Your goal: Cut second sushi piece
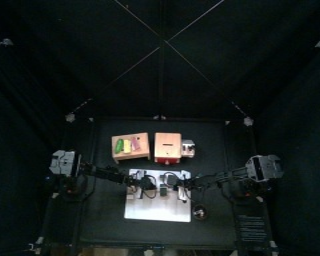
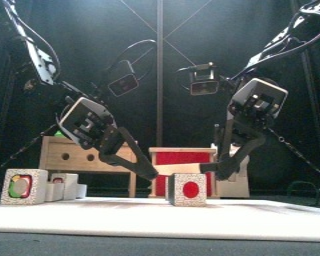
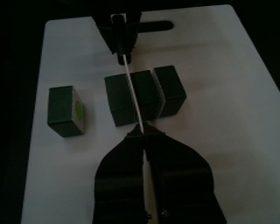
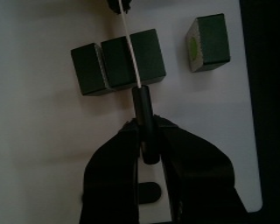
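Knife: its thin blade lies across the top of the dark green rectangular sushi block, the task's piece, which sits near the 12 o'clock edge of the white plastic cutting board. Your right pincer is clamped narrow on the black handle, and your left pincer is pinched on the blade's other end. A thinner dark green slice touches the block on its 6 o'clock side. A cut dark green piece stands apart at 12 o'clock, with bare board between. Open board runs toward 6 o'clock. On the black counter, two wooden boxes stand at 12 o'clock, clear of the board.
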Controlling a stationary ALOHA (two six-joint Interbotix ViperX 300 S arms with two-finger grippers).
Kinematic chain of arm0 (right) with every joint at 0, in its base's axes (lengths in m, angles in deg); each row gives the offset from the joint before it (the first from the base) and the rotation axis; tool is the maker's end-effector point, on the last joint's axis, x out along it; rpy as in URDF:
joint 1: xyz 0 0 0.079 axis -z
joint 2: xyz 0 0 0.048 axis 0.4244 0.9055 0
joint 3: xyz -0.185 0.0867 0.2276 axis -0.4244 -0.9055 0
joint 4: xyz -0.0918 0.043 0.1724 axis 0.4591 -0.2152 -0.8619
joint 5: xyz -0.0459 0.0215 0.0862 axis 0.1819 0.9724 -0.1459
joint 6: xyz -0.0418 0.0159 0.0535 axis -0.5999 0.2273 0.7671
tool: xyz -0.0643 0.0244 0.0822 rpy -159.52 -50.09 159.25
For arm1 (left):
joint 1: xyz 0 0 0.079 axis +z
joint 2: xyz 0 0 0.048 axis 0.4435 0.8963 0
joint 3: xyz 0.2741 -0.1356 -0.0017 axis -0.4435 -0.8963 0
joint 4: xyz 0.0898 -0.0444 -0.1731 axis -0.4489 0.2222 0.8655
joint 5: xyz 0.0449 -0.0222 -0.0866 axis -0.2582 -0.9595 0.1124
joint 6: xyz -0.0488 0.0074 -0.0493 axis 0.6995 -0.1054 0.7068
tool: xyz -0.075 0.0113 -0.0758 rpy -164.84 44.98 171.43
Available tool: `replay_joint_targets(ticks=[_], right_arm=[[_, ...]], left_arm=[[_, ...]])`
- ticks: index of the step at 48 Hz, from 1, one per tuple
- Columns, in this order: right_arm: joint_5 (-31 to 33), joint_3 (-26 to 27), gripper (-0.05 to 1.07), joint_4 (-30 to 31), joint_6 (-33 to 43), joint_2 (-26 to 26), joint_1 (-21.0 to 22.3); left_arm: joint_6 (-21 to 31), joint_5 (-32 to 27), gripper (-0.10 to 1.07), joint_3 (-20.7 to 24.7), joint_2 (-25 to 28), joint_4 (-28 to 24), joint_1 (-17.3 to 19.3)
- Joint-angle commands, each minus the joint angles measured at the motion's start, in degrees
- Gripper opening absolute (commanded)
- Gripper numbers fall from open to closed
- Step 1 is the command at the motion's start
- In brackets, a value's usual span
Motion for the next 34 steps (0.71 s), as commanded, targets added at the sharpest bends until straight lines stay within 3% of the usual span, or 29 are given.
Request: replay_joint_targets(ticks=[1,34], right_arm=[[0.5,-0.3,0.06,-0.1,0.3,-0.6,1.2],[0.4,1.2,0.06,-1.1,0.4,4.4,1.2]], left_arm=[[-0.1,-0.4,0.32,-0.4,-0.3,-0.3,-1.4],[0.3,-1.5,0.32,1.8,5.0,0.8,-1.0]])
